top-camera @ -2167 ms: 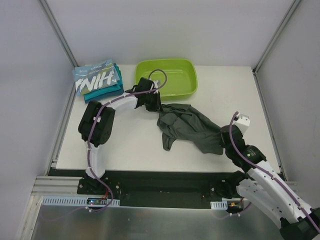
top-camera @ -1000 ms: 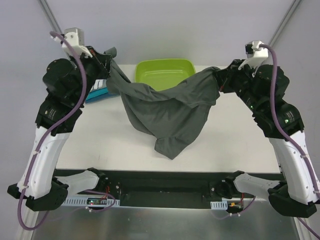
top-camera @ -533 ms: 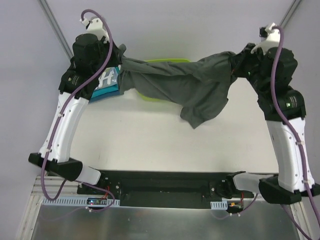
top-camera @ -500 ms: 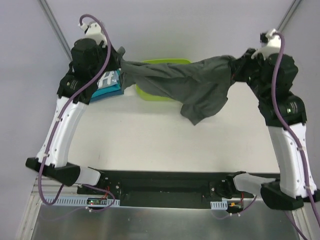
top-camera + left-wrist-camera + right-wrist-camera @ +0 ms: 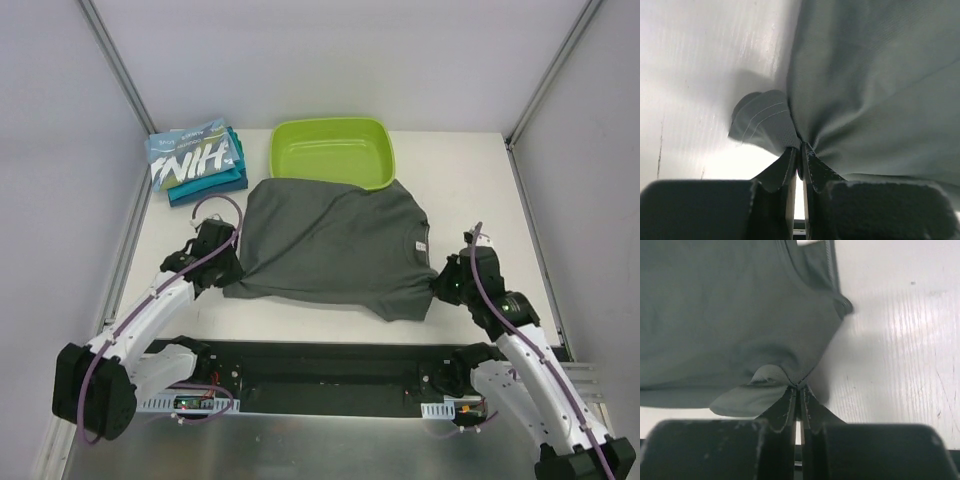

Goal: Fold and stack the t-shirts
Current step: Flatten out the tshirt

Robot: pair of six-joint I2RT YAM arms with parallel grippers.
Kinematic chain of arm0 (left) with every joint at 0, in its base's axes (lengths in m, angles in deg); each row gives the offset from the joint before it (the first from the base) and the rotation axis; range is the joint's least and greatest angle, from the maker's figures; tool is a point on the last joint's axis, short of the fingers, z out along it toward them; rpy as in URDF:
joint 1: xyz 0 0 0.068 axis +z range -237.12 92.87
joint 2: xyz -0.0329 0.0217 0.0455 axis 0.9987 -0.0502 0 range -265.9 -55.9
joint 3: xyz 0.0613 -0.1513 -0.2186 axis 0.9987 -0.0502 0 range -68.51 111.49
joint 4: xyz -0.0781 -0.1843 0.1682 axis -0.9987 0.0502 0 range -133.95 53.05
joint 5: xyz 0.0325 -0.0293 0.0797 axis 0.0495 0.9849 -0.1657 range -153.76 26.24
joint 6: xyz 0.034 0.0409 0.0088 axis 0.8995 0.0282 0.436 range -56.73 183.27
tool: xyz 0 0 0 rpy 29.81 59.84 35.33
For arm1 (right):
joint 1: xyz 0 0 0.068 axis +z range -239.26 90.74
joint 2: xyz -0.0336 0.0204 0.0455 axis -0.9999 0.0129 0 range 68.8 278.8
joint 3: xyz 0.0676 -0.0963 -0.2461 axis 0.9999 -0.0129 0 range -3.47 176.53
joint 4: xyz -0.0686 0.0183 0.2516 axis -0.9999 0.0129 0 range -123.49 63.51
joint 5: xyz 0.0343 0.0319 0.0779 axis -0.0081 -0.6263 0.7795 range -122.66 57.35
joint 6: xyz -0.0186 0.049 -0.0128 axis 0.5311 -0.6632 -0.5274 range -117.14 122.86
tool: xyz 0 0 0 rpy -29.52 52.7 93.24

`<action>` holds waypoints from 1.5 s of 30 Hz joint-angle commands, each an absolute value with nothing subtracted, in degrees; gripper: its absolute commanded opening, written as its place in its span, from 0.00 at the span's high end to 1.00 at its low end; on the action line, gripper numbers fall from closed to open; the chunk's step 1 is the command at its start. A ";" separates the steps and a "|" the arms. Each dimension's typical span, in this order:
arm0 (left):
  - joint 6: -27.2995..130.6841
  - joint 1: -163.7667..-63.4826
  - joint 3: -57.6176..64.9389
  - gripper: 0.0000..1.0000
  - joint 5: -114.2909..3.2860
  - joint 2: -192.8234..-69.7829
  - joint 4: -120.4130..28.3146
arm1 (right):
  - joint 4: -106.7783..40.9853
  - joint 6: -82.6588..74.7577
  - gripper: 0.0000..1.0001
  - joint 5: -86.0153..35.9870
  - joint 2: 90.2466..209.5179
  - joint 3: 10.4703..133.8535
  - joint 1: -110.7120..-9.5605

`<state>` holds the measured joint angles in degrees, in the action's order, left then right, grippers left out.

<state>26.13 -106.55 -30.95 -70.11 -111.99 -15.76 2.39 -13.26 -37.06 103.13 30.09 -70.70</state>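
Observation:
The dark grey t-shirt (image 5: 330, 245) is being laid out on the white table, its far edge touching the lime-green tub. My left gripper (image 5: 232, 272) is shut on its near left corner; the wrist view shows the cloth (image 5: 865, 75) pinched between the jaws. My right gripper (image 5: 437, 287) is shut on its near right corner, the cloth (image 5: 730, 315) pinched at the fingertips. A folded stack lies at the far left: the light blue shirt with white letters (image 5: 192, 155) on top of teal shirts (image 5: 212, 182).
The lime-green plastic tub (image 5: 333, 153) stands at the back centre. Bare white table (image 5: 480, 190) shows to the right of the shirt and along the near edge. Grey walls and metal posts close in the sides.
Both arms came down from holding the grey shirt stretched high in the air. The shirt is now being laid out on the table, with both grippers low at its near corners.

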 commanded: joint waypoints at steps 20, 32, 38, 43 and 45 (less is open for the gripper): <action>25.65 -106.11 -13.06 0.50 -71.06 -145.36 -23.29 | -9.32 -8.83 0.84 -44.35 144.81 45.74 -76.25; 21.80 -105.76 -28.40 0.01 -75.08 -120.53 -21.81 | -8.71 -7.59 0.04 -44.34 130.01 38.65 -76.96; 15.47 -104.10 -40.63 0.01 -78.97 -105.74 -17.93 | -11.60 -9.61 0.04 -41.54 115.41 28.45 -76.96; 15.11 -100.57 -41.62 0.14 -76.42 -106.25 -18.54 | -14.33 -9.79 0.04 -41.09 108.01 24.57 -76.96; 15.54 -100.31 -40.57 0.31 -76.86 -109.14 -19.42 | -14.16 -9.44 0.04 -41.01 106.95 24.30 -76.87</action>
<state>16.36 -101.06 -42.01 -76.01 -106.14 -18.32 -10.86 -8.86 -41.74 109.60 24.47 -76.71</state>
